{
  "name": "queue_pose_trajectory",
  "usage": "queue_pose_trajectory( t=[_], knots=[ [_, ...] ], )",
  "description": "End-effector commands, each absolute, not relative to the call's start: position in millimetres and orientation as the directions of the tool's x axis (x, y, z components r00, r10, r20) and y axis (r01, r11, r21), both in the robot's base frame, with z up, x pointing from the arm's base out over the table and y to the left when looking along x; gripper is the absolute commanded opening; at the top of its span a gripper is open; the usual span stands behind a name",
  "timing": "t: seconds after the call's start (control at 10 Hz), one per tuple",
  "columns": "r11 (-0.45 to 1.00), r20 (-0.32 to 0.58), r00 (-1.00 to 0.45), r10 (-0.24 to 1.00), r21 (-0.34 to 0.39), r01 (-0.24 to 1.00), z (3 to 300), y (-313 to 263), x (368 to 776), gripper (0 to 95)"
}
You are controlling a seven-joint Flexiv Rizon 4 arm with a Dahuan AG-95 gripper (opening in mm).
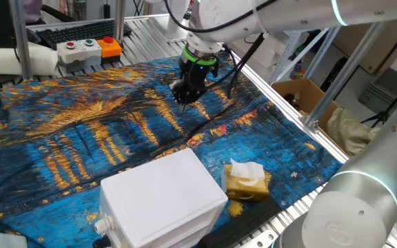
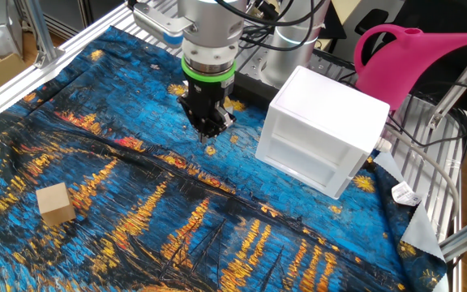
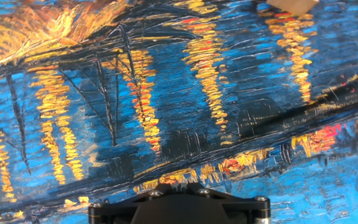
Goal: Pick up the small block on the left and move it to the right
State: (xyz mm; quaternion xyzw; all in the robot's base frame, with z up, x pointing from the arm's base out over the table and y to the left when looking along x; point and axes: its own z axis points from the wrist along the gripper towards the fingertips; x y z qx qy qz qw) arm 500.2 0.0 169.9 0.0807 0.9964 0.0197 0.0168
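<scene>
The black two-finger gripper (image 2: 207, 130) hangs low over the blue-and-gold painted cloth (image 2: 136, 186) on the tabletop, fingers pressed together, holding nothing; the small light tan wooden cube (image 2: 55, 203) sits well apart on that cloth, untouched.

No readable text, labels, brands or numbers in any view. The white box (image 2: 324, 130), the pink watering can (image 2: 412, 57) and the button panel (image 1: 88, 48) carry no lettering that can be made out. The painted cloth (image 2: 136, 203) shows only brushwork pattern, no writing.
</scene>
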Motion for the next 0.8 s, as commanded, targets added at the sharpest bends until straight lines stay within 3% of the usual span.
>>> queue_pose_trajectory(
  t=[0.1,0.8],
  knots=[
    [0.989,-0.044,-0.989,0.143,0.041,0.141,170.0,0.0,500.0,0.0],
    [0.987,-0.055,-0.987,0.154,0.045,0.151,170.0,0.0,500.0,0.0]
  ],
)
